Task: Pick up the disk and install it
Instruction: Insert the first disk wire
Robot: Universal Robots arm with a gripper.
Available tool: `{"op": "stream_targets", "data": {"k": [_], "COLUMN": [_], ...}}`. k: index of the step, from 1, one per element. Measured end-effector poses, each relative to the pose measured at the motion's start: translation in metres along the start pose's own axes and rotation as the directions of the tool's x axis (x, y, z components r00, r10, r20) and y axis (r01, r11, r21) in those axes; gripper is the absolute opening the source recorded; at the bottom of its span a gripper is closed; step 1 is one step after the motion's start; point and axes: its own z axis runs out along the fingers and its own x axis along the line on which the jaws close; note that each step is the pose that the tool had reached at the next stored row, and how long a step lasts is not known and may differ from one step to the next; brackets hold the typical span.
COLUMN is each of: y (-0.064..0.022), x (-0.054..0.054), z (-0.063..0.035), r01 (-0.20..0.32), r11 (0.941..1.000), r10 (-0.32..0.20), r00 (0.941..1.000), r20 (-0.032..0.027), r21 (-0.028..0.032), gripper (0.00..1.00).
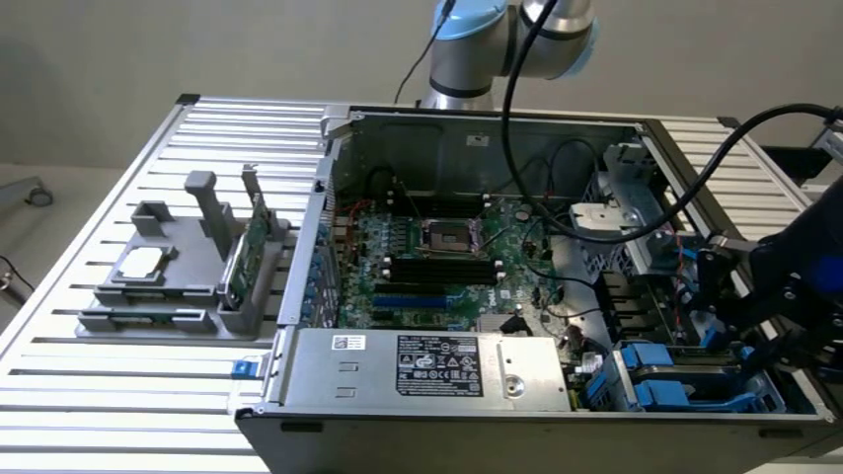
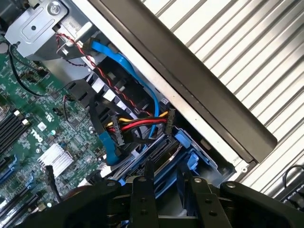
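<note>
**Gripper at the drive bay, disk just under it**

In the exterior view, take the open case (image 1: pixel 527 434) as the dial. The gripper (image 1: pixel 751 346) hangs at 4 o'clock, over the bay (image 1: pixel 665 380) with its blue carriers in that corner, close to the case wall. The arm (image 1: pixel 514 39) rises beyond 12 o'clock. A thick black cable (image 1: pixel 685 188) arcs over the case's 2 o'clock side.

In the wrist view the gripper (image 2: pixel 165 185) sits just above the disk (image 2: pixel 166 151). The disk is a silver-grey slab with blue rails, lying in the bay hard by the case wall. The gripper is nearest the disk's end. I cannot tell whether it pinches the disk or merely stands at it. A bundle of red, yellow and black wires (image 2: pixel 137 124) and a blue ribbon (image 2: pixel 142 76) pass just beside the disk.

The board (image 1: pixel 435 247) fills the case's centre, and the power supply (image 1: pixel 421 365) lies at 6 o'clock. Well apart, off the case at 9 o'clock, a grey fixture (image 1: pixel 158 316) stands on the table (image 1: pixel 132 395). It carries a chip (image 1: pixel 142 262) and an upright green card (image 1: pixel 240 257).
</note>
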Motion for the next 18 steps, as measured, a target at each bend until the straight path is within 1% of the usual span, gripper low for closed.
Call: {"op": "stream_targets", "data": {"k": [7,13,18], "y": [0.0032,0.0082,0.0133], "x": [0.001,0.0,0.0], "z": [0.0022,0.0038,0.0055], "r01": [-0.02,-0.029,-0.034], "r11": [0.9998,0.9995,0.9993], "r10": [0.02,0.029,0.034], "r00": [0.9998,0.9995,0.9994], "r20": [-0.0038,-0.0075,-0.0089], "r21": [-0.0062,-0.011,-0.0129], "gripper": [0.33,0.33,0.33]}}
